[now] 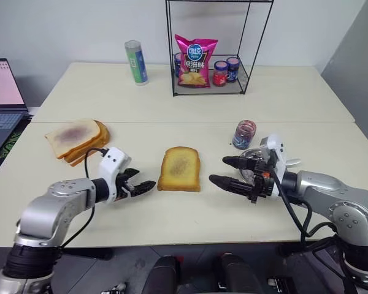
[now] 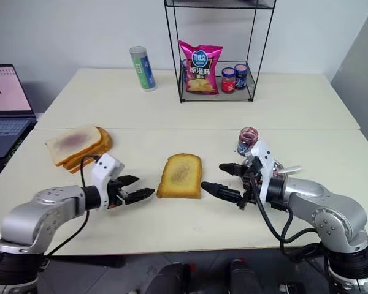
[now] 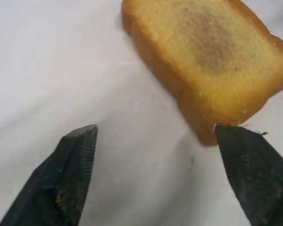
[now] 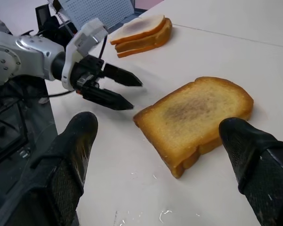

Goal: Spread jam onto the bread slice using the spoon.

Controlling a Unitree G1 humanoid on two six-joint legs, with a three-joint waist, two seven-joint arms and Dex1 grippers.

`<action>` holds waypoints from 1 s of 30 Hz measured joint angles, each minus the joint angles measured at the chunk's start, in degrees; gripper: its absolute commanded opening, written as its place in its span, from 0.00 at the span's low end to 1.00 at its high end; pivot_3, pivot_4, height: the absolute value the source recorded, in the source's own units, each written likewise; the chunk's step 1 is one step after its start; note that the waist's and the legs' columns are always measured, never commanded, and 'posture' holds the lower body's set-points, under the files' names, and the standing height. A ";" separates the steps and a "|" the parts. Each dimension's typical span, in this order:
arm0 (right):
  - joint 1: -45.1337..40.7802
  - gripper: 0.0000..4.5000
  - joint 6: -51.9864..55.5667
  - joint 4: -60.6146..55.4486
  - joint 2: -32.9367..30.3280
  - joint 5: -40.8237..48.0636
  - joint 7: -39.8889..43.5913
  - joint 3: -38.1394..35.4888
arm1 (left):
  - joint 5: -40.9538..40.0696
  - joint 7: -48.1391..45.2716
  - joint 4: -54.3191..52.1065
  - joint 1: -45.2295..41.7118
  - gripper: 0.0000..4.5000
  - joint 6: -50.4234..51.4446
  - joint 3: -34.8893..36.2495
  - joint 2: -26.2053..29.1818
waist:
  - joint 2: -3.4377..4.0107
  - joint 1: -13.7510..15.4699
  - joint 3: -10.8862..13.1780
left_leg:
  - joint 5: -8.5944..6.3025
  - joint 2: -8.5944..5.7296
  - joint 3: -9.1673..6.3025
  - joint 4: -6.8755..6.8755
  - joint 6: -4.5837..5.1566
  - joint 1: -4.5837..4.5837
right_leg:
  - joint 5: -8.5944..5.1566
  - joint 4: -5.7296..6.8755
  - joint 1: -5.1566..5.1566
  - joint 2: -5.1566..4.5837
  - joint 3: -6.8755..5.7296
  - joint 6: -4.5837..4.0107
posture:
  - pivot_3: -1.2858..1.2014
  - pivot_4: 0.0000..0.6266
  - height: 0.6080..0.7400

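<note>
A bread slice [image 1: 180, 169] lies flat on the pale bench [image 1: 190, 104], its toasted face up, flanked by two end effectors. The left end effector [image 1: 142, 184] sits just off the slice's left edge, fingers spread and empty, tips pointing toward the crust. The right end effector [image 1: 224, 171] faces it from the slice's right side, fingers wide apart, holding nothing. A small jar [image 1: 244, 134] stands behind and to the right of the slice, a stack of slices [image 1: 75, 139] well to its left.
</note>
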 measured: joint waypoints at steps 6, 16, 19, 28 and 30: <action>3.44 1.00 0.03 0.12 -8.19 0.23 6.82 0.13 | -0.70 -5.36 -1.23 -3.72 1.00 -2.38 -0.92 3.57 | -0.02 0.78 0.01 | 0.00 -0.06 0.00 0.04 0.00 -0.05 | -0.15 -0.11 0.06 -0.03 0.00 -0.25 | 0.52 0.24 1.00; 16.26 1.00 0.28 -1.52 -9.17 3.10 0.81 -17.37 | -1.19 -16.14 1.09 -16.19 1.00 -10.87 -9.37 -0.88 | -0.03 1.31 0.00 | -0.01 -0.05 0.00 0.03 0.00 -0.14 | -0.01 -0.08 0.03 0.01 -0.02 0.00 | 0.52 0.24 1.00; 24.70 1.00 -0.20 -2.07 -7.99 2.85 -1.53 -23.35 | 0.42 -15.66 2.46 -19.83 1.00 -14.15 -11.14 -4.45 | 0.00 1.49 -0.02 | -0.01 -0.11 -0.03 0.10 0.01 -0.18 | -0.02 -0.05 0.06 0.01 -0.03 0.08 | 0.52 0.24 1.00; 20.57 1.00 -5.93 12.03 5.60 3.05 -13.98 -33.21 | 7.38 -16.80 3.84 -23.02 1.00 -23.58 -20.70 -11.62 | 0.05 -0.02 -0.01 | 0.02 0.00 0.14 0.47 0.08 0.06 | 0.08 0.00 0.29 0.10 0.15 -0.13 | 0.52 0.24 1.00; 17.63 1.00 -6.66 19.07 7.26 3.02 -13.98 -32.86 | 9.86 -16.39 4.46 -22.98 1.00 -25.54 -22.76 -12.83 | 0.12 -0.05 0.02 | 0.03 -0.02 0.17 0.47 0.10 0.06 | 0.09 0.01 0.29 0.12 0.19 -0.11 | 0.52 0.24 1.00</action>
